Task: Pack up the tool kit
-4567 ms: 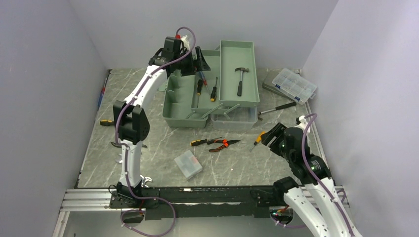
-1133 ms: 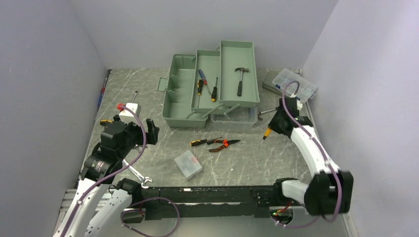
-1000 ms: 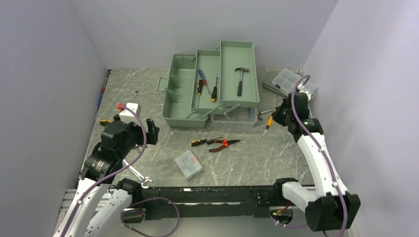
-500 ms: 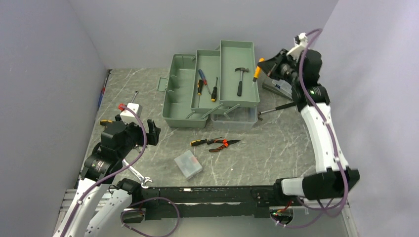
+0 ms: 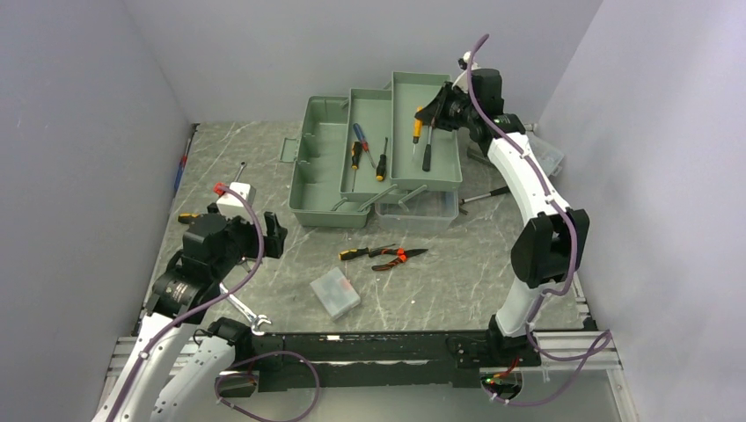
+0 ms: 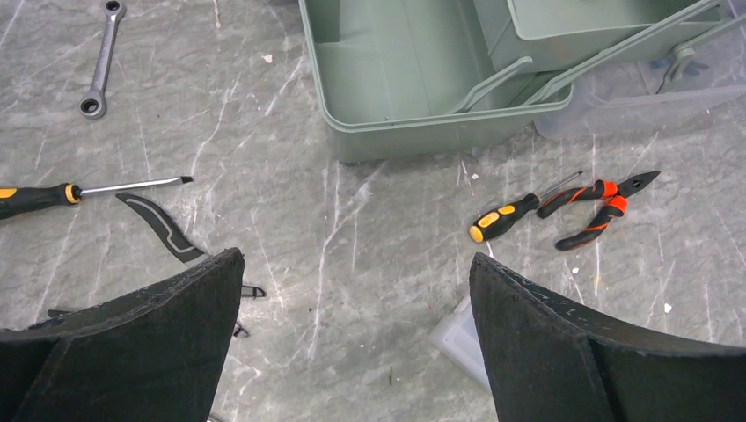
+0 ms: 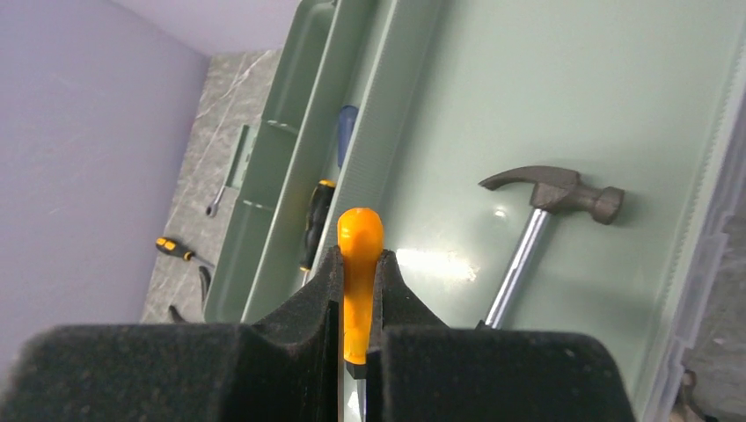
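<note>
Pinching the orange-handled screwdriver in my right gripper, above the hammer in the tool kit upper tray; kit open at far-centre of table. My left gripper is spread wide above table.

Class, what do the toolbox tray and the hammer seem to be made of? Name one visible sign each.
Tray: probably plastic, matte sage green, with moulded ribbed walls. Hammer: apparently metal, dull dark head and shiny shaft that glints.
</note>
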`<action>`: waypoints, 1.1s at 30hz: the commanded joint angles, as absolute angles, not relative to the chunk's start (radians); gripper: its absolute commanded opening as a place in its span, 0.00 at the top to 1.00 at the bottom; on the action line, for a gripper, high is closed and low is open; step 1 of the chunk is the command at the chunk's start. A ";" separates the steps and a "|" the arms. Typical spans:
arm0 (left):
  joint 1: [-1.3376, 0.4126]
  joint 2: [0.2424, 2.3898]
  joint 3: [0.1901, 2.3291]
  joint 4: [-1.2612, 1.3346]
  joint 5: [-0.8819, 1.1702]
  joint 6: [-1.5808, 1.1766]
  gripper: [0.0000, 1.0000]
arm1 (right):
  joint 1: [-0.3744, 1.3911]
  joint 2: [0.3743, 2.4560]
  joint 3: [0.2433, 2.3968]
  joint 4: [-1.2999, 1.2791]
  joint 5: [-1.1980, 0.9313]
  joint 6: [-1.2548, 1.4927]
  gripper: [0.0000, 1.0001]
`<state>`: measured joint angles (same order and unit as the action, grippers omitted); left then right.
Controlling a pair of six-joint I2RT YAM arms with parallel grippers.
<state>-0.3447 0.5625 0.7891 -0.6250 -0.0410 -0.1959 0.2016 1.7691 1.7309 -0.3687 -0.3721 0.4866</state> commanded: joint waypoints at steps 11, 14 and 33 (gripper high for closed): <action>-0.344 0.606 0.796 -0.591 -0.020 -0.176 0.01 | 0.179 1.748 1.904 -0.478 -0.244 0.428 0.43; -0.343 0.611 0.794 -0.588 -0.013 -0.178 0.01 | 0.153 1.679 1.860 -0.482 -0.175 0.454 0.43; -0.344 0.626 0.796 -0.589 0.016 -0.176 0.01 | -0.194 1.569 1.459 -0.554 0.079 0.746 0.46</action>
